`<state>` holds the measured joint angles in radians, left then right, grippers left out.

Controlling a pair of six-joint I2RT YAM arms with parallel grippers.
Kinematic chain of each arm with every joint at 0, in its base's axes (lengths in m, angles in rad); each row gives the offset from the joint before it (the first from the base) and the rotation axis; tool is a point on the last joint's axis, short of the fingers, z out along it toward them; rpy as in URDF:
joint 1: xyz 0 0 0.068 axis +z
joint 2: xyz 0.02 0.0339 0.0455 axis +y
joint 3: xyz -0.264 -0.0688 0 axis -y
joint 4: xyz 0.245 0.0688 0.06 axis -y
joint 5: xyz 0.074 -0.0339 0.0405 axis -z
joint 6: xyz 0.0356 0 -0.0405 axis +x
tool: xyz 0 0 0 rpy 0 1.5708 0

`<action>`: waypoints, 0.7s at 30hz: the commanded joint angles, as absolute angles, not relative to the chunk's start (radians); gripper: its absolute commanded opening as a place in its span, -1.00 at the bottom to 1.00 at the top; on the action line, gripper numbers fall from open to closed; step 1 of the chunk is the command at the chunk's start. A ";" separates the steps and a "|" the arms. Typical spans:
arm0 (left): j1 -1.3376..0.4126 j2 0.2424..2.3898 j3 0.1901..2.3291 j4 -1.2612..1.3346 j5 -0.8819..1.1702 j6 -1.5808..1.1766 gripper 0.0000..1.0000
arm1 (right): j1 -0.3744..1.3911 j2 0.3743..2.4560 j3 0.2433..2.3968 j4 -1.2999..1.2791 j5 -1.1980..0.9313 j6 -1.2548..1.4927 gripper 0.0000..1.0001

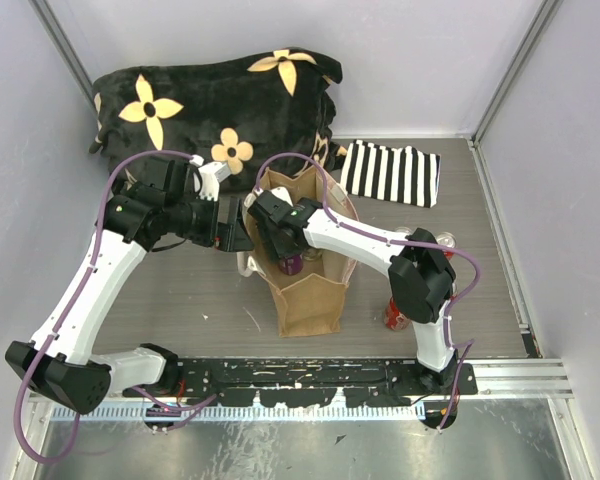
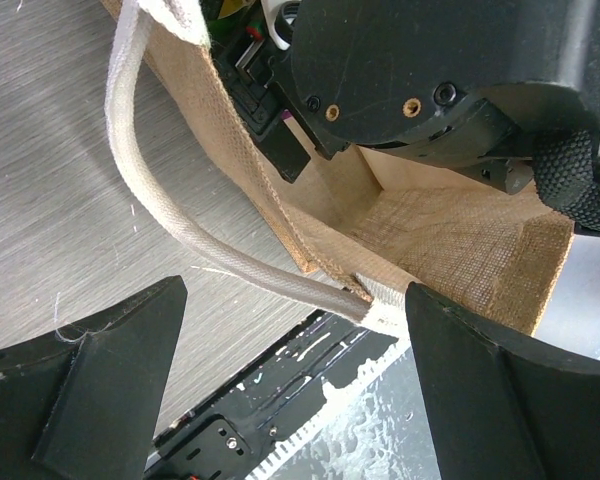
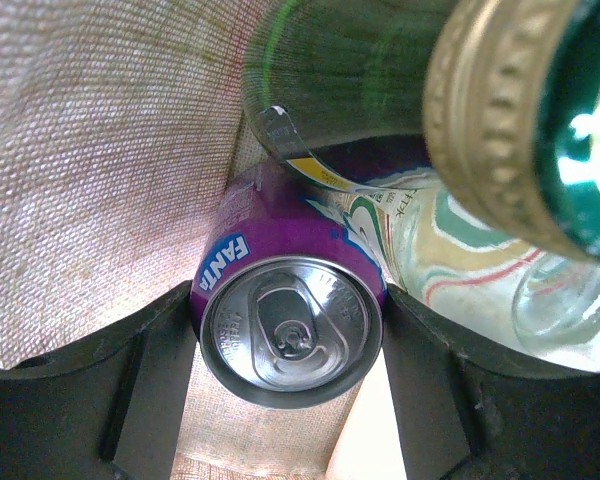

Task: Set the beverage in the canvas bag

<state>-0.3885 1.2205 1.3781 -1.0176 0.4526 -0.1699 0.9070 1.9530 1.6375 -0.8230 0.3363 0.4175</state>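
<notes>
Two arms meet at the canvas bag (image 1: 310, 300), which stands upright mid-table. The left gripper (image 2: 295, 350) is spread fully wide and holds nothing; it sits just outside the bag's left rim, facing the white strap handle (image 2: 150, 200). The right gripper (image 3: 290, 320) is down inside the bag, its fingers pressed against both sides of a purple Fanta can (image 3: 290, 345). Beside the can inside the bag are a green glass bottle (image 3: 350, 60) and a clear bottle (image 3: 460, 250).
</notes>
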 commanded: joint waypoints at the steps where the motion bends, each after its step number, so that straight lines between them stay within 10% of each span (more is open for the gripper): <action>1: -0.383 1.218 1.402 -0.993 0.482 -0.179 0.96 | 0.902 1.918 1.658 -0.782 0.395 0.403 0.20; 21: -0.383 1.213 1.384 -0.977 0.514 -0.192 0.96 | 0.914 1.895 1.800 -0.809 0.366 0.402 0.51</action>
<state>-0.3885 1.2209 1.3781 -1.0065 0.4892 -0.1856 0.9081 1.9530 1.7100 -0.8524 0.3286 0.4168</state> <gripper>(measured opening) 0.979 0.755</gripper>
